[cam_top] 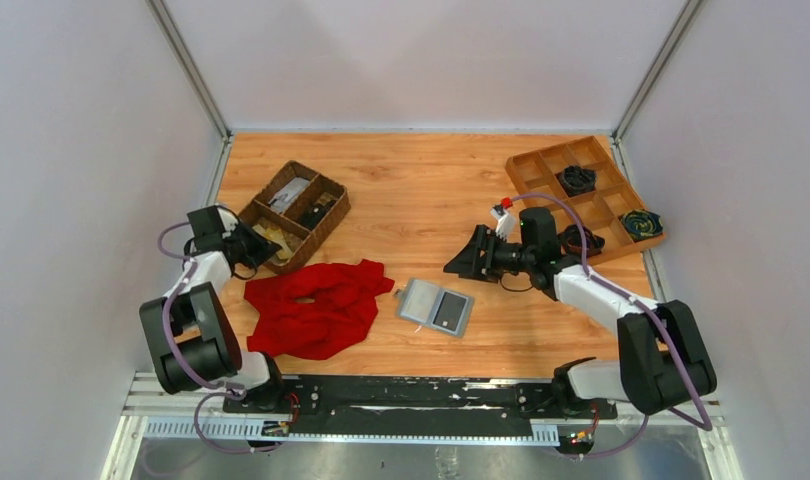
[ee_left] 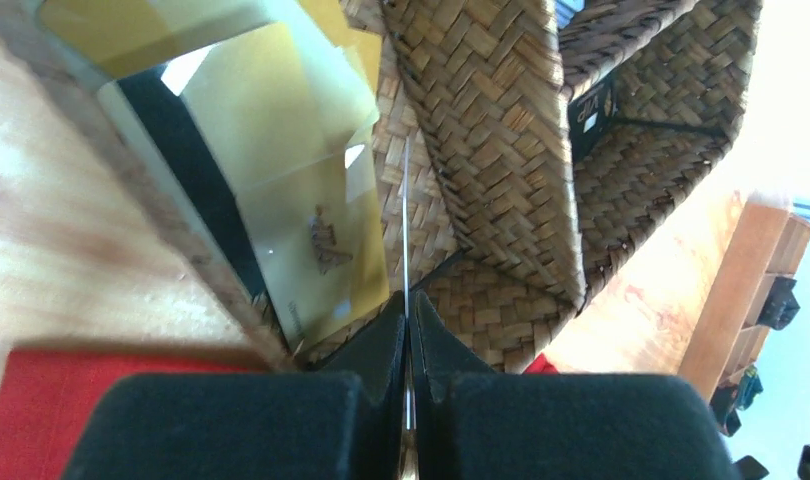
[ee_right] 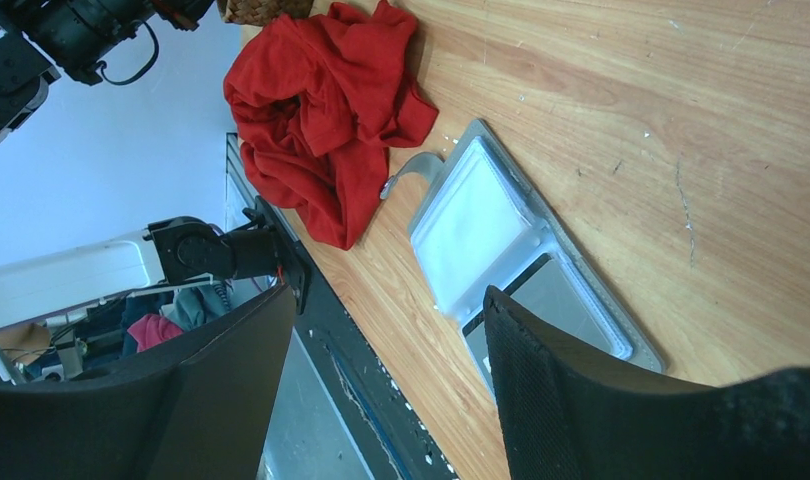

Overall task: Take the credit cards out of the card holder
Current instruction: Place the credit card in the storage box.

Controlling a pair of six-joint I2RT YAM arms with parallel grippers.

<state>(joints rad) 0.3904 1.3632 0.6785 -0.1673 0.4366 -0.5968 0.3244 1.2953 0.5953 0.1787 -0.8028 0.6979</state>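
Observation:
The grey card holder (cam_top: 436,307) lies open on the wood in front of the arms, one half pale and the other dark; the right wrist view shows the card holder (ee_right: 481,215) with its side tab toward the red cloth. My right gripper (cam_top: 468,262) hovers just right of and beyond it, open and empty (ee_right: 386,295). My left gripper (cam_top: 256,246) is over the near-left compartment of the wicker basket (cam_top: 326,215), shut (ee_left: 408,300) on a thin credit card (ee_left: 405,220) seen edge-on. Other tan credit cards (ee_left: 281,150) lie in that compartment.
A crumpled red cloth (cam_top: 316,305) lies between the basket and the card holder. A wooden divided tray (cam_top: 551,165) with dark items stands at the back right. The basket's other compartments (ee_left: 661,130) hold a pale thing and a dark one.

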